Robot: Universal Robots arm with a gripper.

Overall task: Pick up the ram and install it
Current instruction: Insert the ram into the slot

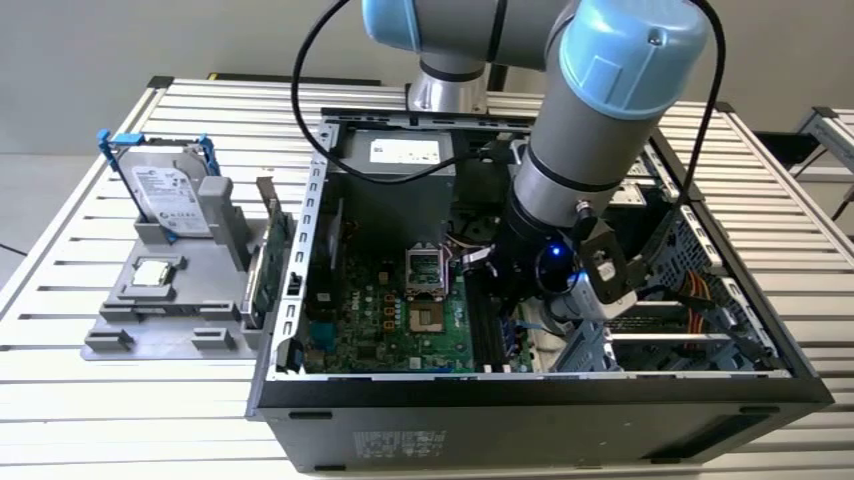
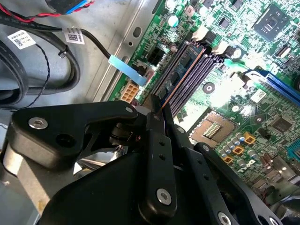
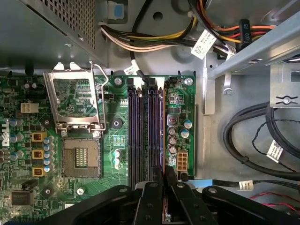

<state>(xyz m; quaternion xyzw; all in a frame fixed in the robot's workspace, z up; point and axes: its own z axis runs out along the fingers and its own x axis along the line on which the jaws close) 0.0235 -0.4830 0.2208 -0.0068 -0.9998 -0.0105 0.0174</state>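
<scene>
Exterior view first: a slatted metal bench (image 1: 80, 400) carries an open computer case (image 1: 534, 420) lying on its side, reaching close to the bench's near edge. A grey holding fixture (image 1: 147, 310) sits beside the case, toward the bench's edge on the exterior view's left. It props up a silver hard drive (image 1: 171, 195) and a green expansion card (image 1: 274, 265). The arm (image 1: 587, 130) reaches down into the case over the motherboard (image 1: 387, 320). In the first wrist view the row of memory slots (image 3: 140, 136) lies between the empty processor socket (image 3: 80, 157) and the motherboard's edge that borders the bare case floor with its cables. The ram (image 2: 185, 70) is seen edge-on in the second wrist view, a thin dark stick with a coppery rim. It lies along the slot nearest that edge, its middle pinched in the fingers (image 2: 157, 140). These are drawn almost together, with only the board's thickness between them. Whether the stick is fully seated or only resting in the slot cannot be told. It looks light and stiff but thin, so it would probably bend or crack under a sideways load. The chips and contact edge are the fragile parts. The flat faces near the upper edge seem the safest place to take hold, with any push kept straight along the slot.
</scene>
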